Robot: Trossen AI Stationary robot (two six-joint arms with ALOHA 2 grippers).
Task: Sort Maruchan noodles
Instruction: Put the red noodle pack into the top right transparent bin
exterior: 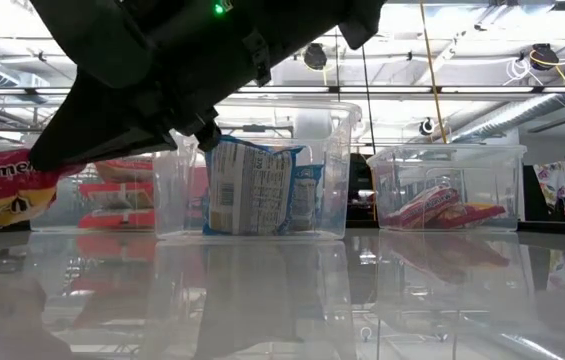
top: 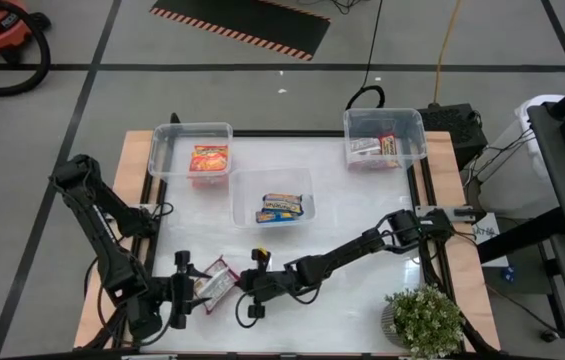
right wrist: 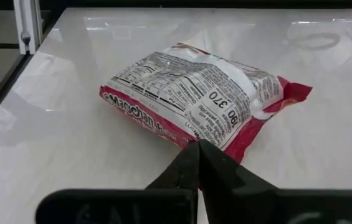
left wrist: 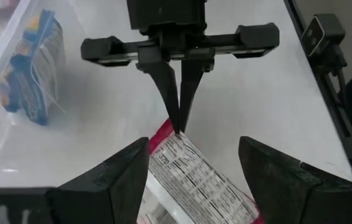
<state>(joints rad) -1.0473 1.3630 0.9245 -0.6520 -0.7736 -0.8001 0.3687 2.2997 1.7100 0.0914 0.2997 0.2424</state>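
One red-pink Maruchan packet (top: 217,281) is held in the air near the table's near edge, nutrition label up (right wrist: 191,93). My right gripper (top: 252,284) reaches in from the right and is shut on the packet's edge. My left gripper (top: 180,291) is open just left of the packet, and its two fingers (left wrist: 126,171) stand on either side of the packet's near end (left wrist: 191,180); whether they touch it I cannot tell. Other packets lie in three clear bins: orange-red (top: 209,158), blue-yellow (top: 284,207), red and silver (top: 377,147). My right gripper (right wrist: 197,144) pinches the packet's red sealed edge (right wrist: 222,146) between the two fingertips. The fingers (left wrist: 171,93) come slanting down from the table's right side. The packet is held above the table, label side up.
The left bin (top: 162,150), the middle bin (top: 247,190) and the right bin (top: 414,135) stand along the far half of the table. A potted plant (top: 424,320) sits at the near right corner. White table surface (top: 362,290) lies bare between bins and packet.
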